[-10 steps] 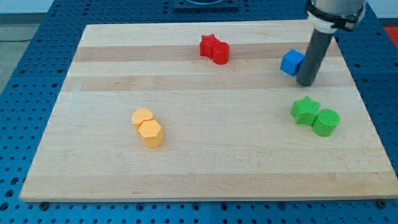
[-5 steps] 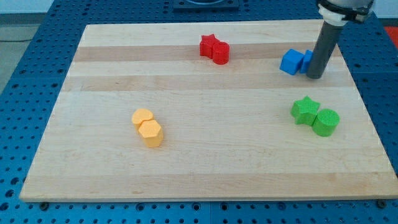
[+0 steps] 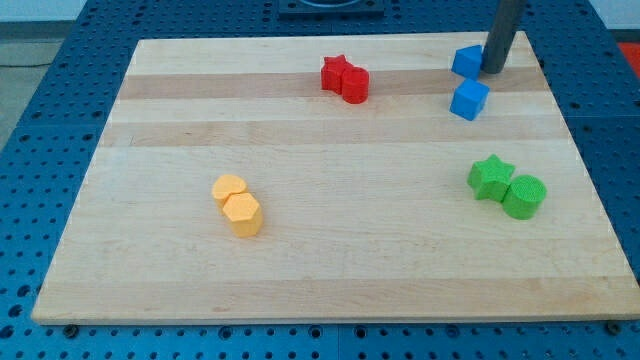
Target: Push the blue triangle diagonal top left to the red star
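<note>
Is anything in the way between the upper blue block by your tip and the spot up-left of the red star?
Nothing visible: bare board lies between the upper blue block, touching my tip, and the red star.

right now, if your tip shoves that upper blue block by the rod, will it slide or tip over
Probably slide: the upper blue block looks squat and sits flat on the smooth wooden board. My tip touches its right side, so an off-centre push may spin it. It looks rigid and light.

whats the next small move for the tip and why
Probably a short push toward the view's left: my tip sits against the right side of the upper blue block, likely the blue triangle, near the board's top edge. The red star lies well to the left, at about the same height, beside a red block.
</note>
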Controlling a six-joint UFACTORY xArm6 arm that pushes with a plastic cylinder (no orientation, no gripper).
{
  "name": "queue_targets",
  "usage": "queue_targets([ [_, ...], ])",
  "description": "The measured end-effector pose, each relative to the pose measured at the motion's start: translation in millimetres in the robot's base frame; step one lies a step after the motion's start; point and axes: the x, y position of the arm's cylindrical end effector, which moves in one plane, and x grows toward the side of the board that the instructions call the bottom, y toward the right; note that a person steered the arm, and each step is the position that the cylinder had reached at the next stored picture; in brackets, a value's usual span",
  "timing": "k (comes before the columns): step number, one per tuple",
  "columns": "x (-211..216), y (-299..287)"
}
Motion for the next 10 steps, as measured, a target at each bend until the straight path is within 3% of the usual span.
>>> queue_targets([
  [3,-5,-72],
  [6,-49,-165],
  [8,-49,-244],
  [10,-49,-286],
])
